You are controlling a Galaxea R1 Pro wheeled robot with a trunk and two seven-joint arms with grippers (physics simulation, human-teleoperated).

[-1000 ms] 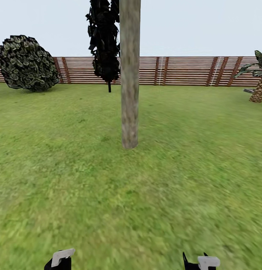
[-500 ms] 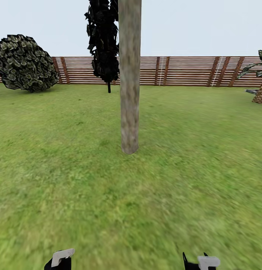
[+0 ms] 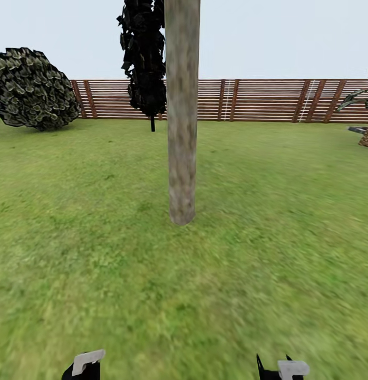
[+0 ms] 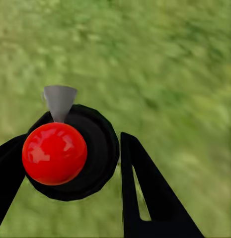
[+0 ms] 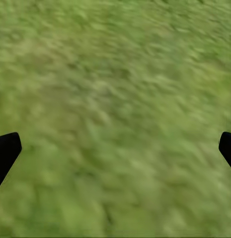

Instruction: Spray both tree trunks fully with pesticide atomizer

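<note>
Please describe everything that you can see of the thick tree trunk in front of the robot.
The tree trunk is a thick, straight, upright column, pale grey-tan with blotchy mottling like smooth bark. It stands about the middle of the head view, its base meeting the grass well ahead of the robot. Its top runs out of the picture, so no crown shows. Behind it stand a narrow black tree and a wooden fence. Nothing else touches it.

Mottled matt tree trunk [image 3: 182, 132]; slatted wooden fence [image 3: 258, 100].

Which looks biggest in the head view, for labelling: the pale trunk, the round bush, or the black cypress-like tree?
1. Pale tree trunk, though it stands nearest the camera.
2 and 3. Round bush and black cypress-like tree: they cover similar areas, so I would not rank them.
</note>
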